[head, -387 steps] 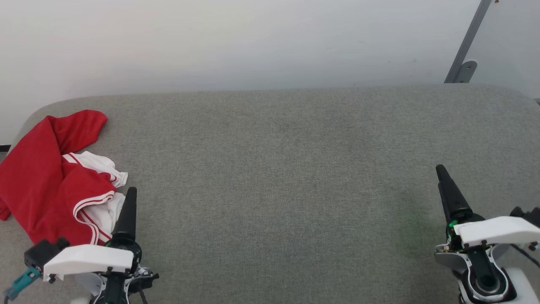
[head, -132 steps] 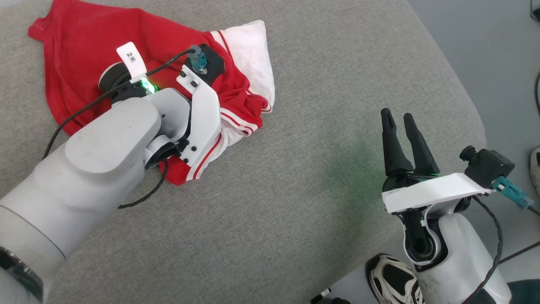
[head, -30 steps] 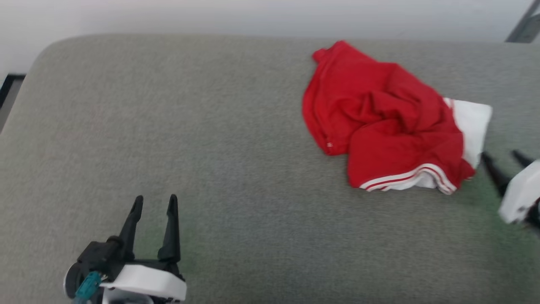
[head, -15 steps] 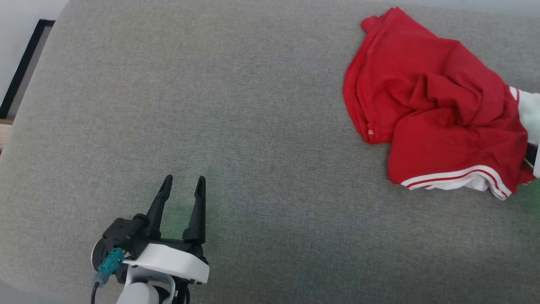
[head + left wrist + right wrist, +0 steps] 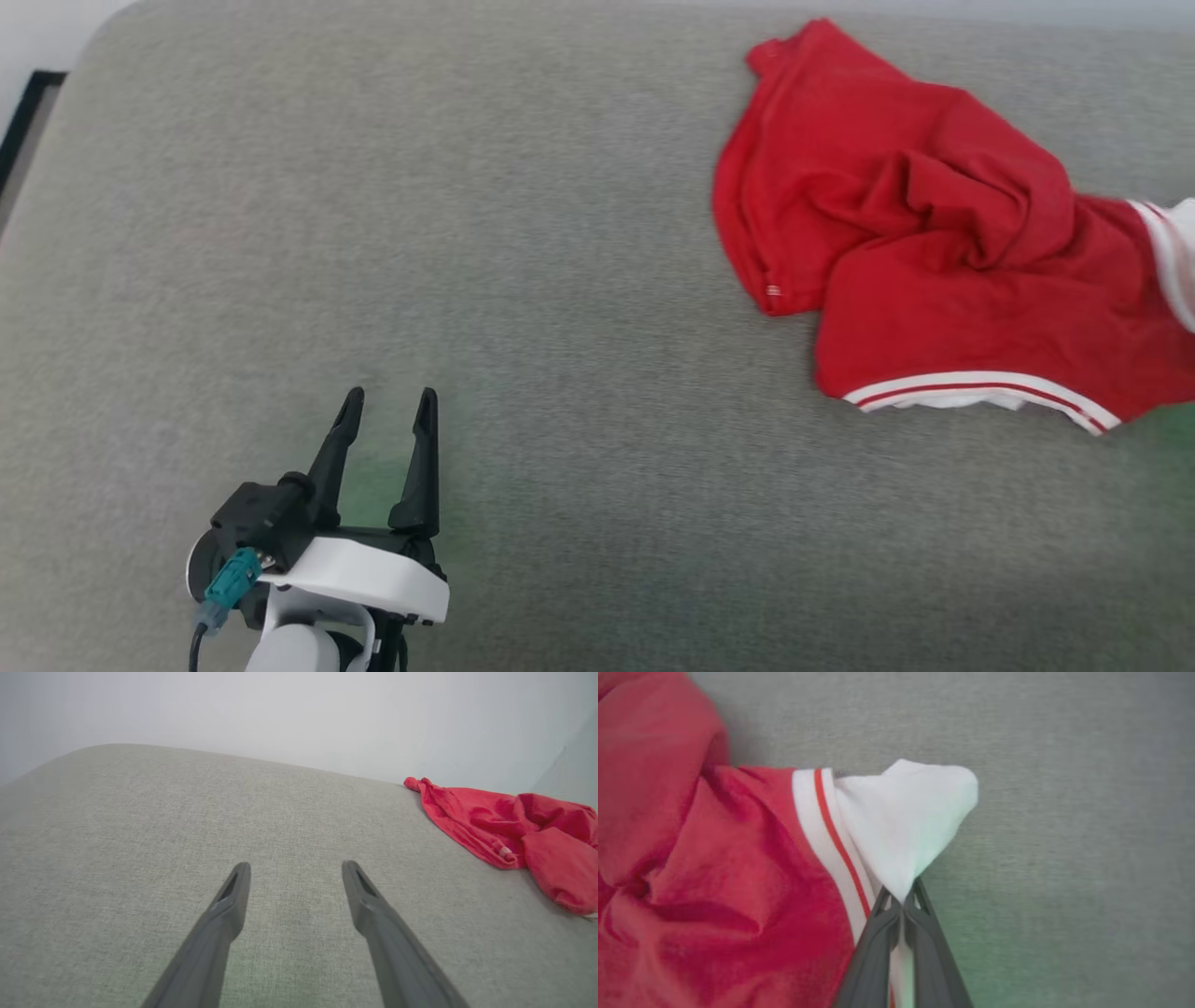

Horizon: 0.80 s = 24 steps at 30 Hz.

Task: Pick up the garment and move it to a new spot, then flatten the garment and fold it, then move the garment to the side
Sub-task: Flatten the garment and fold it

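Head view: you see the garment [image 5: 934,252] lying crumpled at the far right of the grey cushion [image 5: 560,327], its striped hem [image 5: 971,387] facing the near side. The left gripper [image 5: 390,397] sits at the near left, well apart from the garment, with its fingers spread and nothing between them. Right wrist view: you see the right gripper [image 5: 902,899] pinched tight on the white corner [image 5: 910,816] of the garment, which is drawn into a peak at the fingertips.
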### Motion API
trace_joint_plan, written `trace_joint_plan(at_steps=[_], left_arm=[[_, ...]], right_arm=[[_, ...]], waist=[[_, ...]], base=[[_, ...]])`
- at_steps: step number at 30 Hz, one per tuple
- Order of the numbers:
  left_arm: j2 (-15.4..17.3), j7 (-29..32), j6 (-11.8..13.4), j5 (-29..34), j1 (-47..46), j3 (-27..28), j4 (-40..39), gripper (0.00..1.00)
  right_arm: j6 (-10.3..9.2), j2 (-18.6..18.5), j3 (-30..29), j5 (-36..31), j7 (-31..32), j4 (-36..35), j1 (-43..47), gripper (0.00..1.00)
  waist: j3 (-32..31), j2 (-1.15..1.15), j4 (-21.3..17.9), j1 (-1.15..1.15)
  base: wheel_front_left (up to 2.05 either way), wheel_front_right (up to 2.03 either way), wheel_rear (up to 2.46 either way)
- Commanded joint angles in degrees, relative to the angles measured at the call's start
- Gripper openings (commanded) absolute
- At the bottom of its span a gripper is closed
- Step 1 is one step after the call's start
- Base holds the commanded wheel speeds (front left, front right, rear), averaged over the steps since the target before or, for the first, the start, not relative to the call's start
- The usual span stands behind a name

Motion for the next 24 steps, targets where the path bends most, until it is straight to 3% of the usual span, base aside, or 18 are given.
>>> trace_joint_plan(at_steps=[1,9,17,22,23,24], left_arm=[[0.0,-0.1,0.1,0.1,-0.7,0.1,-0.1,1.0],[0.0,-0.1,0.1,1.0,-1.3,0.1,0.2,1.0],[0.0,-0.1,0.1,1.6,-1.5,0.0,0.5,1.0],[0.0,-0.1,0.1,2.0,-1.7,-0.4,0.9,1.0],[0.0,-0.1,0.1,2.1,-1.8,-0.7,1.0,1.0],[0.0,-0.1,0.1,2.1,-2.0,-0.8,1.0,1.0]], right_arm=[[-0.12,-0.6,-0.6,0.3,-0.8,0.4,0.6,0.0],[-0.11,-7.8,-11.6,-0.9,-8.7,6.5,5.8,0.0],[-0.11,-11.7,-21.5,-5.9,-15.2,14.4,8.7,0.0],[-0.07,-8.7,-22.7,-9.7,-17.7,16.8,6.8,0.0],[-0.08,-8.0,-22.9,-9.9,-18.5,16.6,6.5,0.25],[-0.08,-7.2,-23.2,-9.8,-19.5,16.3,6.3,1.0]], waist=[[-0.4,0.0,-1.0,0.0],[-0.5,0.0,-4.6,0.0],[-0.1,0.0,-6.4,0.0],[-0.4,0.0,-7.1,0.0],[-0.6,0.0,-7.3,0.0],[-0.8,0.0,-7.5,0.0]], base=[[0.0,0.0,0.0],[0.0,0.0,0.0],[0.0,0.0,0.0],[0.0,0.0,0.0],[0.0,0.0,0.0],[0.0,0.0,0.0]])
